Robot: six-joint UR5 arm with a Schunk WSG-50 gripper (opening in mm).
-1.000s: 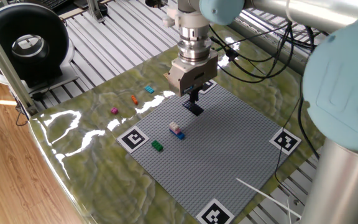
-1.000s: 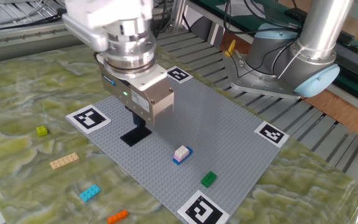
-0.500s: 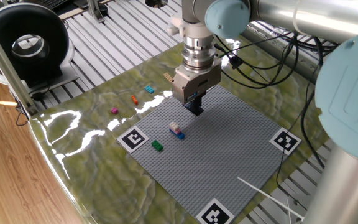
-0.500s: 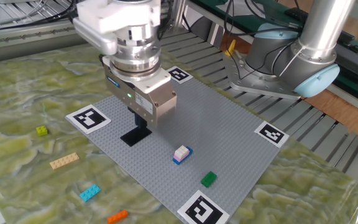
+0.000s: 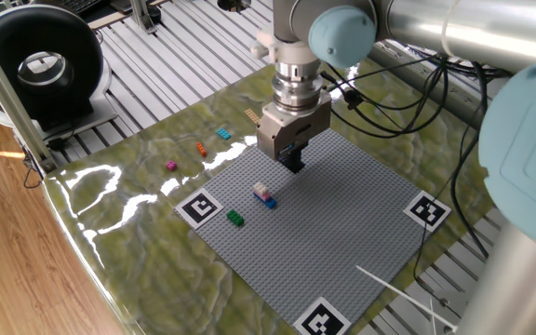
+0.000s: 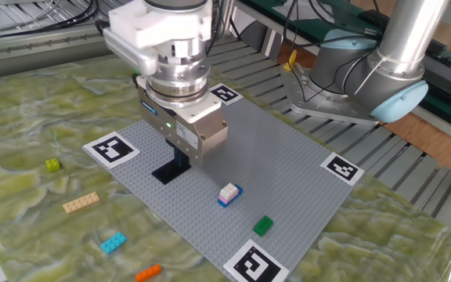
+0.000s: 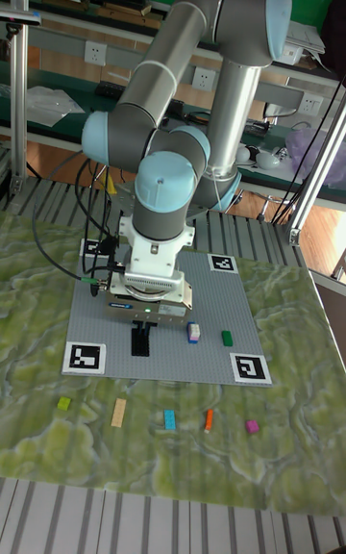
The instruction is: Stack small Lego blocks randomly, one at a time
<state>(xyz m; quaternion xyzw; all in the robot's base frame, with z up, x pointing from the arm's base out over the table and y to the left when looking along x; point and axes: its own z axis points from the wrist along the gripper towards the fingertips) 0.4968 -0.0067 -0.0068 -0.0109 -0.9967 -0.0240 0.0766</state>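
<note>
1. Loose bricks (cyan (image 6: 113, 243), orange (image 6: 149, 272), tan (image 6: 81, 203)) lie on the surface's near edge, unmoved.
2. White-pink brick (image 6: 229, 192) sits on a blue one mid-baseplate (image 6: 288, 164); green brick (image 6: 263, 225) beside.
3. Pincer (image 6: 181, 160) is still over the dark plate (image 6: 165, 171), which stays put; jaws are nearly shut.

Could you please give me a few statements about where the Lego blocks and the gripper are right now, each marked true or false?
1. The gripper hangs over the dark flat plate on the grey baseplate. True.
2. The green block lies off the baseplate. False: it sits on it.
3. A white-pink block sits on a blue block. True.
4. The magenta block is stacked on the orange block. False: they lie apart on the mat.
</note>
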